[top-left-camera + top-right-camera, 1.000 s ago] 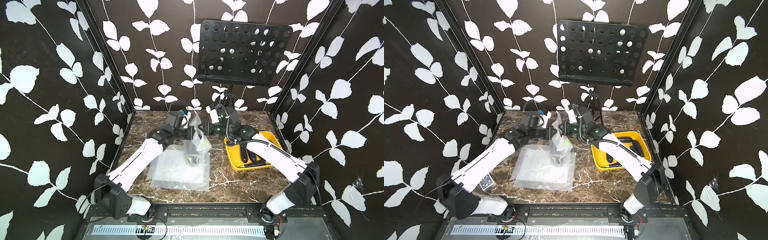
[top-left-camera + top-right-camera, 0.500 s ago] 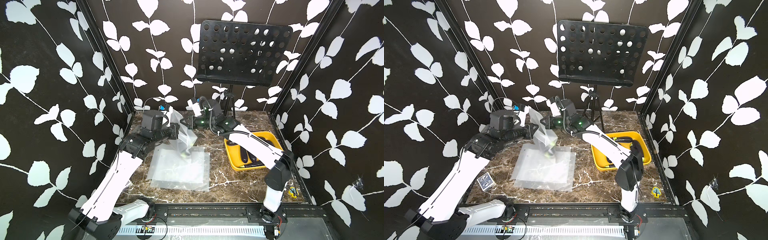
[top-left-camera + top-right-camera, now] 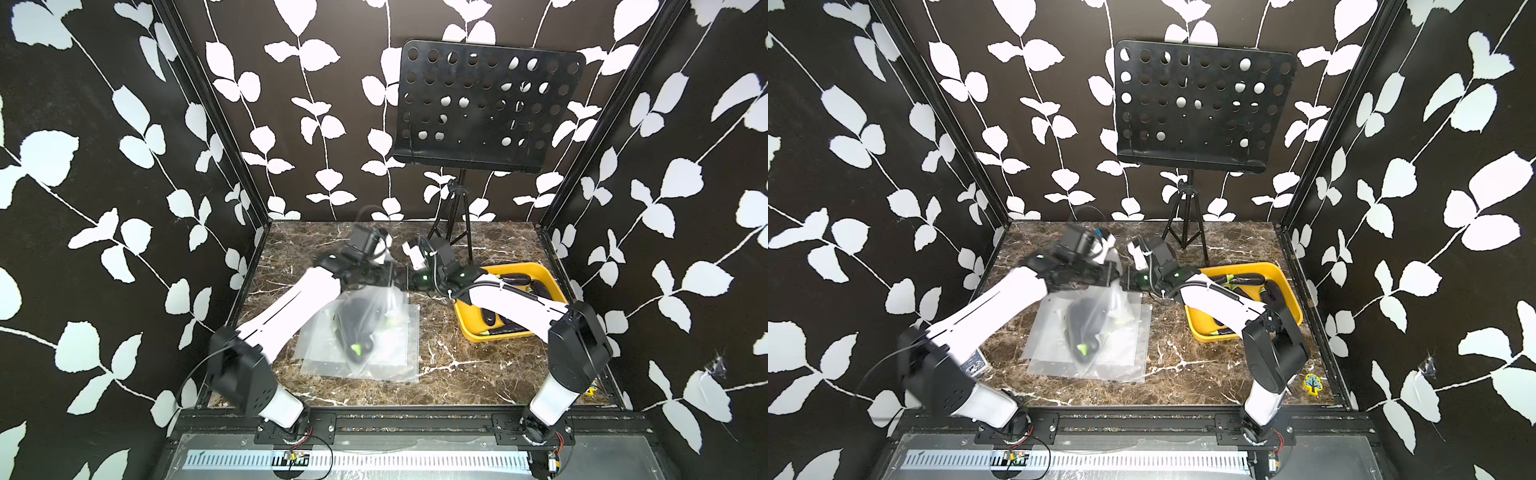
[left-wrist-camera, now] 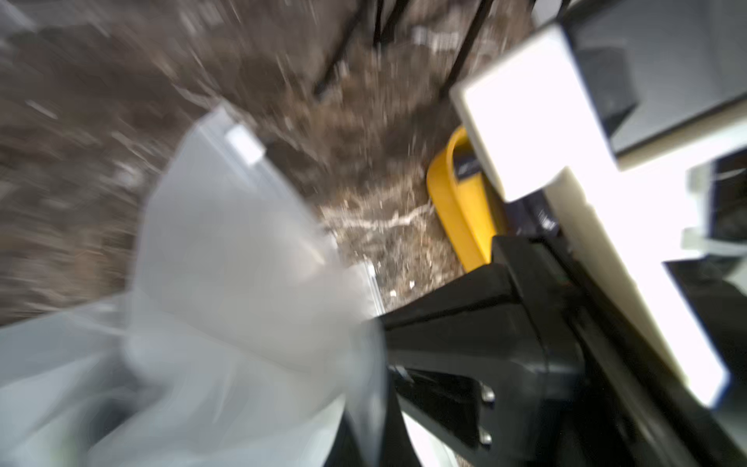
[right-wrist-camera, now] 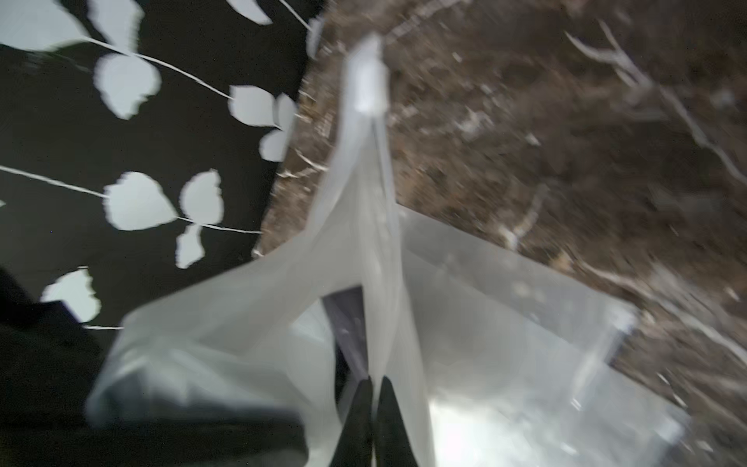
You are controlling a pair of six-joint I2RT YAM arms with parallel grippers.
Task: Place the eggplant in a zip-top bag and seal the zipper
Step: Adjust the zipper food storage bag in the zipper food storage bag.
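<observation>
Where the bag sags, dark eggplant shows.

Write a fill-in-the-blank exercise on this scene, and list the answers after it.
1. The eggplant lies ____ the zip-top bag.
2. The right gripper is ____ on the bag's edge.
3. The tray that holds the spare eggplants is ____ in colour.

Missing words: inside; shut; yellow.
</observation>
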